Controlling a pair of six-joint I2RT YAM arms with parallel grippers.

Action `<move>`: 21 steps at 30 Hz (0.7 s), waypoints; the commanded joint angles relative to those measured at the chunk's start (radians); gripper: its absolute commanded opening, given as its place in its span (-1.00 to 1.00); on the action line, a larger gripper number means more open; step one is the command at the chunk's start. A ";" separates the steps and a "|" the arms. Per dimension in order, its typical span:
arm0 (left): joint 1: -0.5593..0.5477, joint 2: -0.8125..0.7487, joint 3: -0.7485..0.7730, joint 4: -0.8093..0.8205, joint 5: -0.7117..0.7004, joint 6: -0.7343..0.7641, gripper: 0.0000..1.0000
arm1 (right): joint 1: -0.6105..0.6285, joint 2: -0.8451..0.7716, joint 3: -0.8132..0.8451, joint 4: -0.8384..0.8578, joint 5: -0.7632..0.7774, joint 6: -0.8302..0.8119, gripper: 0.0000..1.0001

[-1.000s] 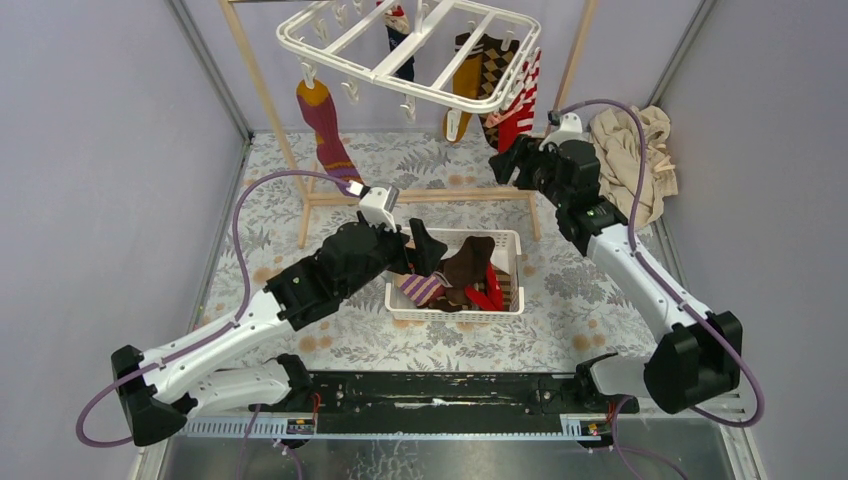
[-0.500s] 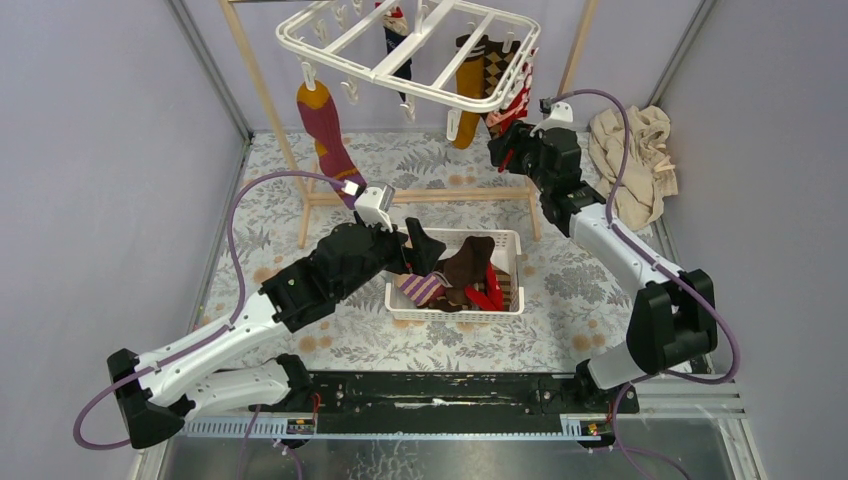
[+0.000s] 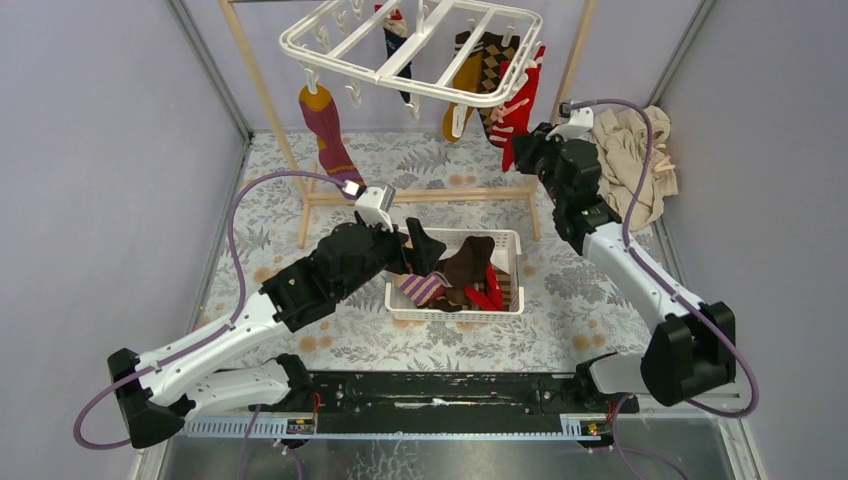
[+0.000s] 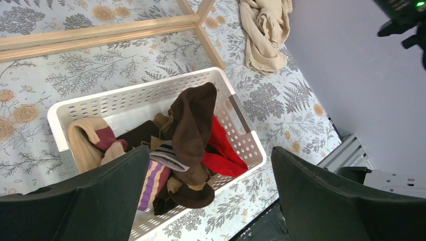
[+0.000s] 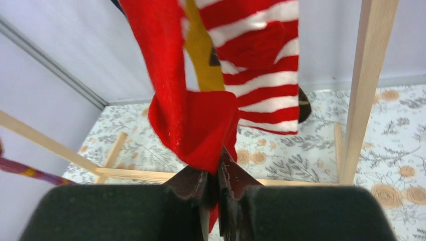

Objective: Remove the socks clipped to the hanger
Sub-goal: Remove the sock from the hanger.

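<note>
The white hanger (image 3: 440, 93) hangs at the top with several socks clipped under it: a purple-striped one (image 3: 325, 135) on the left, a navy one (image 3: 397, 42), then mustard (image 3: 466, 85), argyle (image 3: 492, 65) and a red one (image 3: 518, 110) on the right. My right gripper (image 3: 522, 150) is raised under the hanger's right end. Its jaws (image 5: 217, 173) are shut on the lower tip of the red sock (image 5: 196, 120), in front of a red-white striped sock (image 5: 261, 75). My left gripper (image 3: 420, 245) hovers open (image 4: 210, 153) over the basket, holding nothing.
A white perforated basket (image 3: 505, 240) (image 4: 125, 95) at table centre holds several loose socks. The wooden pole frame (image 3: 430, 195) (image 5: 361, 90) carries the hanger. A beige cloth (image 3: 630, 160) (image 4: 263, 35) lies at the right wall.
My right gripper moved in under the hanger's right end and shut on the red sock's tip. The hanger swayed a little. The left arm stayed put.
</note>
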 commanded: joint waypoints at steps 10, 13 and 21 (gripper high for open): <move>0.002 0.029 0.027 0.096 0.074 0.017 0.97 | -0.065 -0.183 0.030 -0.199 -0.323 0.067 -0.82; 0.002 0.040 0.012 0.181 0.084 0.039 0.97 | -0.100 -0.190 0.057 -0.262 -0.416 0.105 -0.83; 0.015 0.142 0.012 0.430 0.113 0.108 0.97 | -0.208 -0.188 0.067 -0.262 -0.702 0.275 -0.84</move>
